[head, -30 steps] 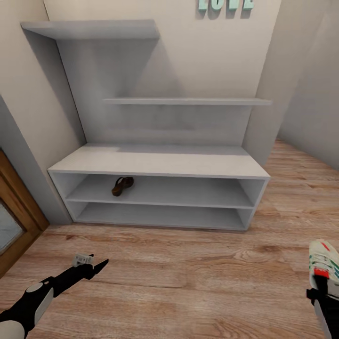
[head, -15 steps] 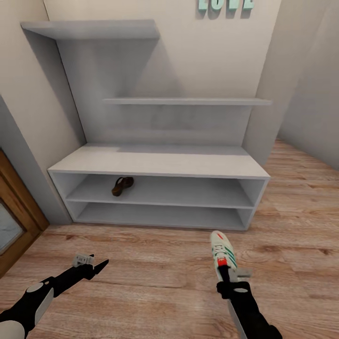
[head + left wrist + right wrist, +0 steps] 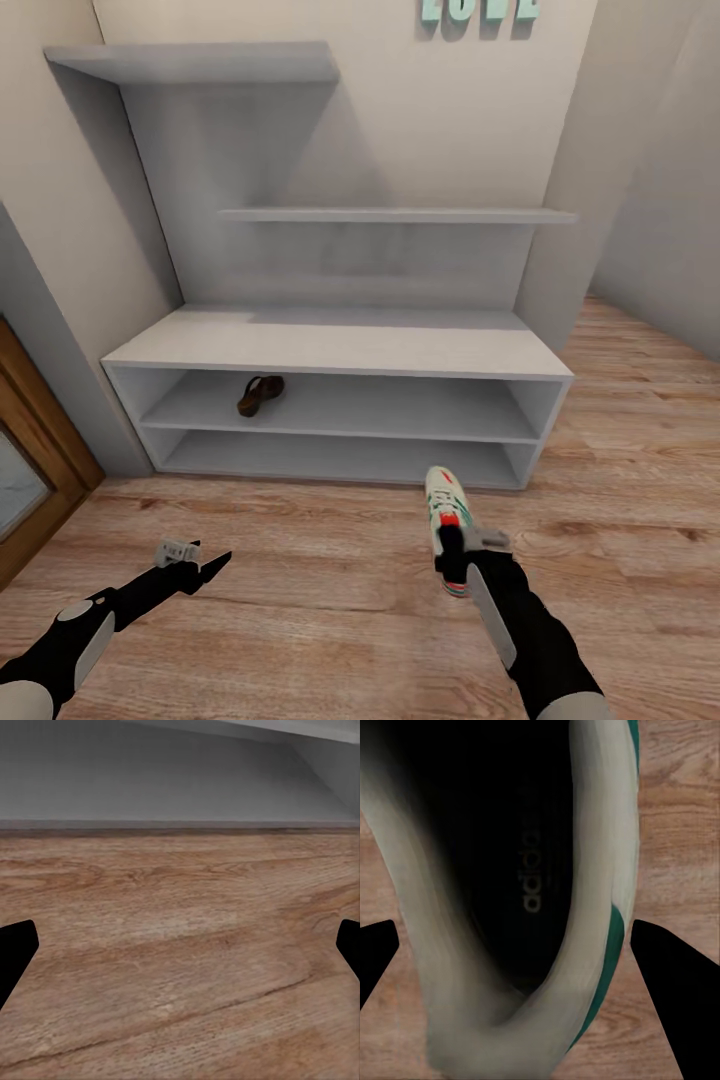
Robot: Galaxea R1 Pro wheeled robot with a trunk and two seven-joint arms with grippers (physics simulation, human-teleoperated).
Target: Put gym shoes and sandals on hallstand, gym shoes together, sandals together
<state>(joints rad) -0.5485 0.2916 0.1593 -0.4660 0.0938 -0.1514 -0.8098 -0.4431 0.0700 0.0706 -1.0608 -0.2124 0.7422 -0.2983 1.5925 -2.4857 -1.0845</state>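
One white gym shoe (image 3: 443, 500) with green stripes and a red patch hangs toe-forward just above the corridor floor (image 3: 320, 590), in front of the hallstand (image 3: 340, 342). My right gripper (image 3: 451, 556) is shut on its heel end. The right wrist view looks down into the gym shoe (image 3: 510, 870), which sits in my right gripper (image 3: 514, 960) with a black finger on either side. One brown sandal (image 3: 260, 394) lies in the hallstand's upper bay, towards the left. My left gripper (image 3: 203, 566) hovers open and empty over the floor at lower left. In the left wrist view, the left gripper (image 3: 180, 945) frames bare planks.
A wooden door frame (image 3: 35, 470) stands at the far left beside the hallstand. Two stepped wall shelves (image 3: 400, 214) rise above the bench. A wall corner (image 3: 565, 220) juts out at the right, with open floor beyond it.
My right arm has swung left with the gym shoe, from the picture's right edge to the front of the hallstand's right half. The left arm has stayed still.
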